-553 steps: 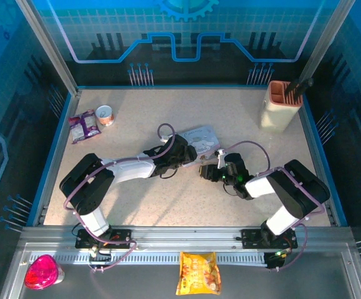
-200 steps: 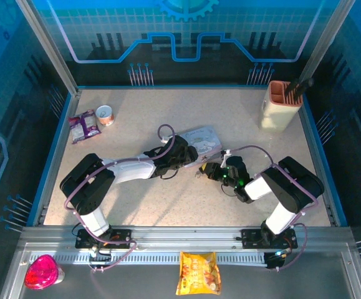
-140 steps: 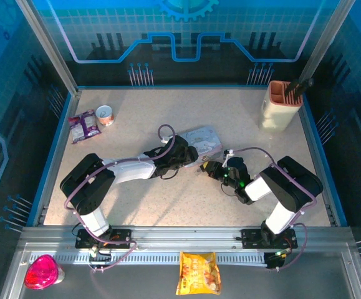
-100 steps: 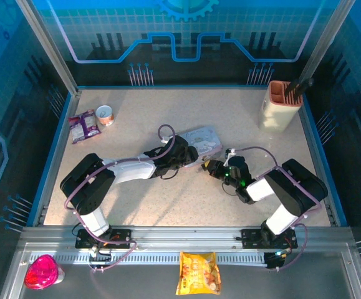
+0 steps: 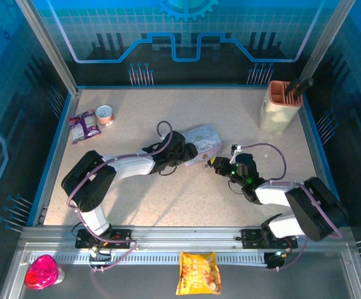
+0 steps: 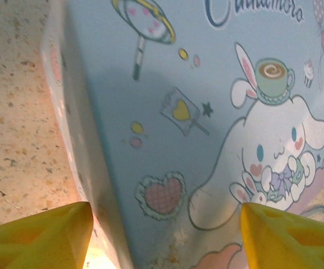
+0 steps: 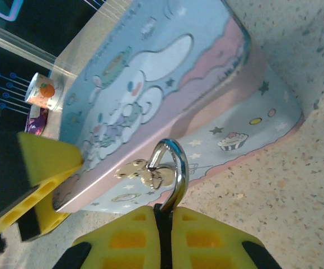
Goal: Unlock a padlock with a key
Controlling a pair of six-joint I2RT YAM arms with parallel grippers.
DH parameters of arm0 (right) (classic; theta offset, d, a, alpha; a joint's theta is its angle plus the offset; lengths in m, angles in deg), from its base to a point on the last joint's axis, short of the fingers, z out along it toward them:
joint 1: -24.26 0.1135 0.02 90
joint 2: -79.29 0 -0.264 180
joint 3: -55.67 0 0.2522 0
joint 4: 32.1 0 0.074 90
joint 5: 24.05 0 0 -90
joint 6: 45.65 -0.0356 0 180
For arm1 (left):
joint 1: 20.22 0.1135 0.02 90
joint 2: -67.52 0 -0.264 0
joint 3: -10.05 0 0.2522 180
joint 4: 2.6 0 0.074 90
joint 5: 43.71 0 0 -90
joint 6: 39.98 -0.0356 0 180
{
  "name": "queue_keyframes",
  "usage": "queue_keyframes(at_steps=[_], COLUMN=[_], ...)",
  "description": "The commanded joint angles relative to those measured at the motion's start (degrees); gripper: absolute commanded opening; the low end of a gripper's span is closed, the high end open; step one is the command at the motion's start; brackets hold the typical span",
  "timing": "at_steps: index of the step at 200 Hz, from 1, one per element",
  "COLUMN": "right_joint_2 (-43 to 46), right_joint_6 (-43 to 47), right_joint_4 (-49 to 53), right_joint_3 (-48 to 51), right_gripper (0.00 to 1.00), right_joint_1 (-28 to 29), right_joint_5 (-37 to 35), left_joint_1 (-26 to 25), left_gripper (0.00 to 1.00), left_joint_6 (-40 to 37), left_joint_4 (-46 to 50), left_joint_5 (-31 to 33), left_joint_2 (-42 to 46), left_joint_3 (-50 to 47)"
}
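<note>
The padlock (image 7: 175,168) shows its silvery shackle, hooked through a small brassy latch (image 7: 131,167) on the front wall of the pale blue cartoon tin (image 7: 167,61). My right gripper (image 7: 163,216) is shut on the padlock's dark body, which is almost hidden between the yellow fingers. In the top view this gripper (image 5: 221,165) lies at the tin's near right corner. My left gripper (image 6: 164,235) straddles a corner of the tin (image 6: 206,112), one finger against each wall. From above it (image 5: 189,152) covers the tin's left end (image 5: 205,138). The key is hidden.
A beige utensil holder (image 5: 280,103) stands at the back right. A snack packet (image 5: 83,126) and a small can (image 5: 106,114) lie at the back left. Both forearms lie low across the table's middle. A blue rim (image 5: 55,156) borders the table.
The right arm's elbow has swung out to the right and toward the front, and its gripper has shifted slightly right along the tin's front. The tin has turned a little. The left arm has hardly moved.
</note>
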Motion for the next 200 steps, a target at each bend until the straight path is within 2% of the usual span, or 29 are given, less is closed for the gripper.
queue_keyframes(at_steps=[1, 50, 83, 108, 145, 173, 200], right_joint_2=[6.56, 19.06, 22.95, 24.24, 23.59, 21.16, 19.07], right_joint_6=[8.43, 21.84, 28.20, 29.76, 28.29, 26.75, 26.01], right_joint_4=[15.83, 39.53, 51.46, 57.96, 62.51, 61.47, 59.39], right_joint_3=[-2.30, -6.83, -10.78, -13.08, -14.24, -13.27, -12.69], right_gripper=[0.00, 0.00, 0.00, 0.00, 0.00, 0.00, 0.00], right_joint_1=[-0.78, -0.44, 1.73, 4.95, 12.22, 13.85, 13.83], right_joint_5=[1.00, 1.48, 0.81, 0.44, -2.96, -3.31, -3.32], left_joint_1=[0.99, 1.00, 1.29, 1.33, 1.43, 1.67, 1.88], left_gripper=[0.71, 0.82, 0.87, 0.91, 0.95, 0.99, 0.99], left_joint_6=[-3.90, -14.01, -22.14, -25.17, -28.27, -29.80, -30.91], left_joint_4=[5.82, 7.35, 5.68, 5.25, 6.06, 6.25, 5.73], left_joint_5=[-2.14, 2.45, 6.39, 7.83, 11.04, 13.11, 12.79], left_joint_2=[1.96, 14.05, 24.09, 33.58, 47.42, 54.47, 57.28], left_joint_3=[-0.05, -6.95, -14.96, -20.94, -28.51, -32.65, -34.80])
